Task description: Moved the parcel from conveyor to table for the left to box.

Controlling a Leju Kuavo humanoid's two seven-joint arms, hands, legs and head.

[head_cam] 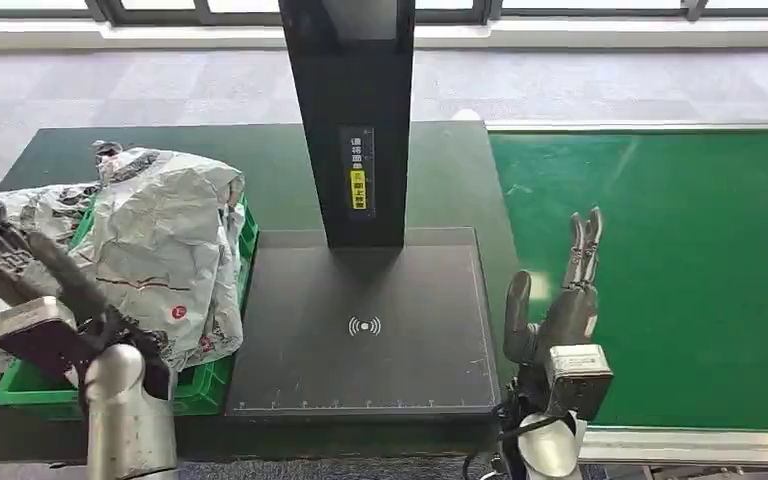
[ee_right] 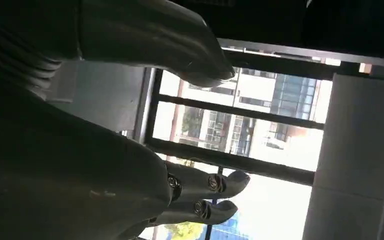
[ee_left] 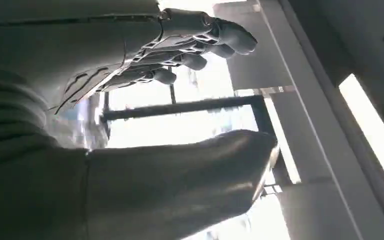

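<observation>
On the dark table (head_cam: 430,160), head view: a grey crumpled parcel (head_cam: 165,250) lies heaped in the green box (head_cam: 200,390) at the table's left, draped over its rim. Left hand (head_cam: 35,275) is raised just beside the parcel, fingers spread, holding nothing. A black scanner post (head_cam: 355,110) stands on a dark pad (head_cam: 365,330) at centre. Right hand (head_cam: 555,300) is upright between pad and green conveyor (head_cam: 660,270), fingers straight, thumb apart, released. Left wrist view: left hand (ee_left: 145,100) with fingers (ee_left: 200,45) extended and thumb apart, nothing between them, window frames behind. Right wrist view: right hand (ee_right: 145,145) likewise free, fingers (ee_right: 215,185) extended, thumb apart, a window and a building beyond.
</observation>
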